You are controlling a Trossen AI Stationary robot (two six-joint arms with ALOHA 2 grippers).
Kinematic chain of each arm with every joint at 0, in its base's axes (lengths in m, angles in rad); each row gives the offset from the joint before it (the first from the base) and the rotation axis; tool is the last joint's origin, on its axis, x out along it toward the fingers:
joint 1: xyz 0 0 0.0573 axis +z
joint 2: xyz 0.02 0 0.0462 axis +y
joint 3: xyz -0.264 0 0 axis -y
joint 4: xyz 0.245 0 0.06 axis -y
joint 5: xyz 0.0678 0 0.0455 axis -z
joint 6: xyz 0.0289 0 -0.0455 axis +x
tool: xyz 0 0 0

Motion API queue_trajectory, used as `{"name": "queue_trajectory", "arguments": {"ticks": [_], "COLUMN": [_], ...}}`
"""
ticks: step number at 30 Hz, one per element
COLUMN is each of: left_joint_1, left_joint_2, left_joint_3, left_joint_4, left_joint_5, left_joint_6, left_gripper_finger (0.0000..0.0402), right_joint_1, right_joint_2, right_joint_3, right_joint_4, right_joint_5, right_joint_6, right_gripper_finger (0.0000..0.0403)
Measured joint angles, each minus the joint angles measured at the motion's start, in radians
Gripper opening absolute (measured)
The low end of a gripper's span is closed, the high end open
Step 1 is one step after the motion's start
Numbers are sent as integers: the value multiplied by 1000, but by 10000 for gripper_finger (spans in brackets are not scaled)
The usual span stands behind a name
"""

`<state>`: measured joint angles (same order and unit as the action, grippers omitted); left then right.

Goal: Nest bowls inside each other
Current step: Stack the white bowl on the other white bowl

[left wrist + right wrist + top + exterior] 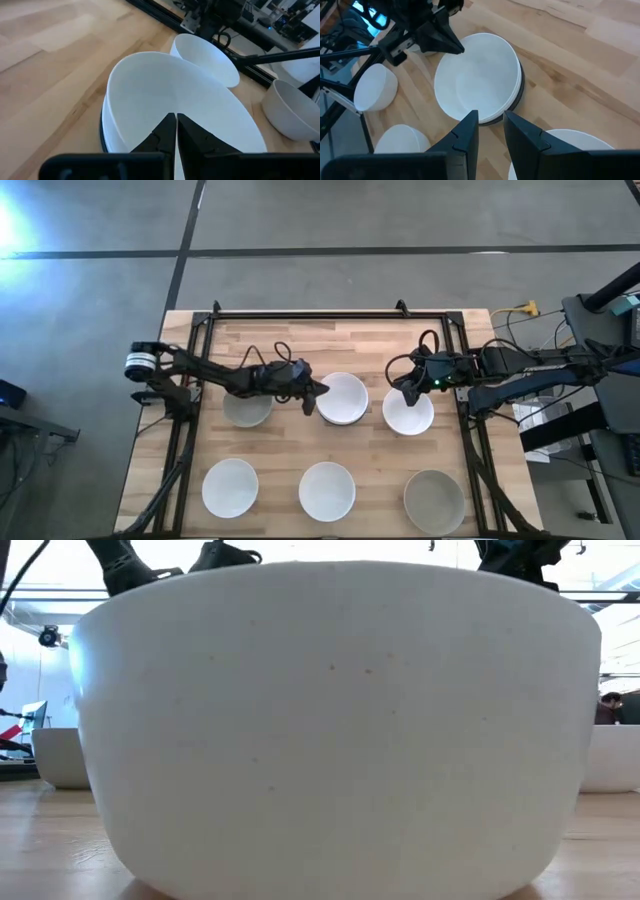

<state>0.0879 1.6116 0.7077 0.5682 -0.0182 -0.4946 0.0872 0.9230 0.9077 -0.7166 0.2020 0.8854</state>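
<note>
A stack of white bowls (345, 400) on a dark bottom bowl (516, 100) sits in the middle of the back row. My left gripper (318, 389) is shut and reaches in from the table's left, its tip at the stack's left rim. A greyish bowl (245, 410) lies under that arm. My right gripper (405, 393) hovers open over the far left rim of a white bowl (410, 415) at the back right, with nothing between its fingers. Three single bowls stand in the front row: two white (230, 487) (327, 490) and one grey-beige (434, 502). My left gripper's shut fingertips (457, 48) stand at the top bowl's rim (451, 57) on the side toward the table's left, slanting down from that side. I cannot tell whether they touch the rim. The stack rests on the table.
A black frame (330, 313) runs along the far edge and both sides of the wooden table. In the low view the front middle bowl (330, 720) fills almost the whole picture. Bare wood lies along the far strip of the table (330, 345).
</note>
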Motion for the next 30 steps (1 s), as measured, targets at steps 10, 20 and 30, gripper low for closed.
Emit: {"name": "queue_trajectory", "arguments": {"ticks": [10, 20, 30], "left_joint_1": [24, 28, 32], "left_joint_2": [2, 8, -86], "left_joint_3": [0, -1, 2], "left_joint_4": [-2, -37, -38], "left_joint_5": [54, 123, 123], "left_joint_6": [3, 12, 11], "left_gripper_finger": [0, 0, 0], "right_joint_1": [0, 0, 0], "right_joint_2": [0, 0, 0], "right_joint_3": [0, 1, 1], "right_joint_4": [-1, -1, 1], "right_joint_5": [0, 0, -12], "right_joint_6": [-12, -14, 1], "right_gripper_finger": [86, 86, 86]}}
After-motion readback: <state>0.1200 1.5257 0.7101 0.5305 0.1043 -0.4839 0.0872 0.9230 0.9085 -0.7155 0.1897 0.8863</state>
